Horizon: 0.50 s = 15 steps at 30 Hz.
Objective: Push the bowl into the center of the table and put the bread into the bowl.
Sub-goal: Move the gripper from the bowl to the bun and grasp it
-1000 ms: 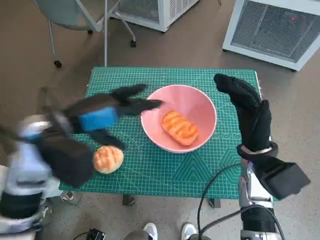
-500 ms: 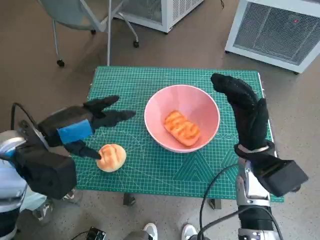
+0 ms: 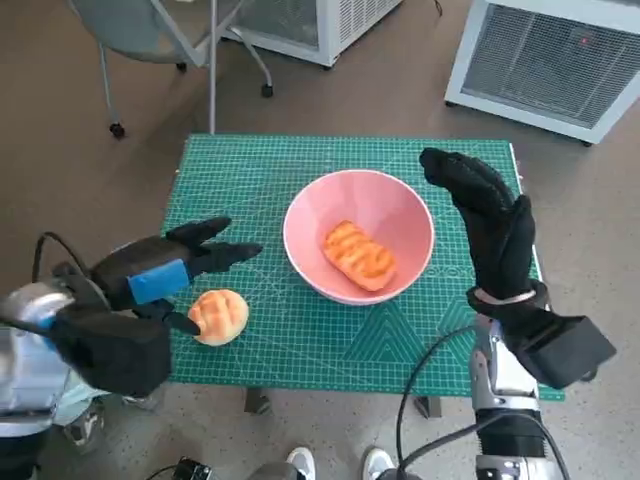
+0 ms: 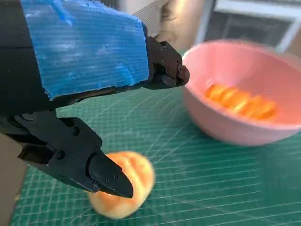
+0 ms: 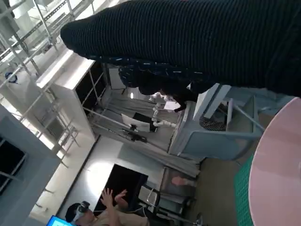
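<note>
Item count, as visible:

- Bowls: one pink bowl (image 3: pixel 400 205).
- Bread: two pieces. One striped loaf (image 3: pixel 358 255) lies inside the bowl; one round bun (image 3: pixel 218 316) lies on the green mat (image 3: pixel 300 170).
- Mats: one, covering the worktop.
- Robot hands: two, the left robot hand (image 3: pixel 165 268) and the right robot hand (image 3: pixel 485 215).

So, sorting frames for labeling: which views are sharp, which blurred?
Head view: sharp across the table. Left wrist view: left hand crisp, pink bowl and round bread soft. Right wrist view: glove sharp, pale bowl rim blurred.
</note>
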{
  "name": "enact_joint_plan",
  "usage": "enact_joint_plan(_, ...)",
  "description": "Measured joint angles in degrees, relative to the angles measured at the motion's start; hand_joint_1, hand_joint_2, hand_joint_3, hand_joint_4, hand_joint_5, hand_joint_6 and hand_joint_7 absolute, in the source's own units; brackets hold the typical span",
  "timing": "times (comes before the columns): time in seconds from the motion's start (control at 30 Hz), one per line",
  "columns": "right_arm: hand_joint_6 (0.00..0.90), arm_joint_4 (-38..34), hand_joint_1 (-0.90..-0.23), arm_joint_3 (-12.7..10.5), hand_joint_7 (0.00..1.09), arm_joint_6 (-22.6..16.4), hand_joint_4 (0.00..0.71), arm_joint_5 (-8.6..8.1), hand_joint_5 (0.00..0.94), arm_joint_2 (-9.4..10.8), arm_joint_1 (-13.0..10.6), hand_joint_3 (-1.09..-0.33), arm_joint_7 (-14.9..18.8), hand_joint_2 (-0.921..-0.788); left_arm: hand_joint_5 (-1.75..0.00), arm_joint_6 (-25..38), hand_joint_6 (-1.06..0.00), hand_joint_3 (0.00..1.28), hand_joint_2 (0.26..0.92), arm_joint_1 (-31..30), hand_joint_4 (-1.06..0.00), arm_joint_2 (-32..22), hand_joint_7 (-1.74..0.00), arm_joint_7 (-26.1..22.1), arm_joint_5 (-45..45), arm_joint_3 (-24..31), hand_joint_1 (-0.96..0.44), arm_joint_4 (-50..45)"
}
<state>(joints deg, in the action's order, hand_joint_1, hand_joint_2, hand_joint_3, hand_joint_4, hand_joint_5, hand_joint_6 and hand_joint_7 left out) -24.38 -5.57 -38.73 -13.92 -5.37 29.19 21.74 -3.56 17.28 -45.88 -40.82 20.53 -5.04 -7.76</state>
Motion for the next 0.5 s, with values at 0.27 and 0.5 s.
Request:
enact_joint_plan(0.27, -0.001, -0.62, -0.777, -0.22, 0.44, -0.05, 0.088, -1.18, 0.000, -0.03, 0.05, -0.781, 0.94, -0.921, 0.00, 4.20, -0.28, 0.01, 0.712, -1.06, -0.06, 2.11, 0.00, 0.93, 4.70, -4.23, -0.21, 1.28)
enact_joint_plan(0.5, -0.001, -0.34, -0.775, -0.28, 0.44, 0.05, 0.088, -1.62, 0.000, -0.14, 0.05, -0.780, 1.14, -0.921, -0.01, 6.22, -0.28, 0.01, 0.716, -1.39, -0.08, 3.97, 0.00, 3.53, 7.87, -6.55, -0.15, 3.21)
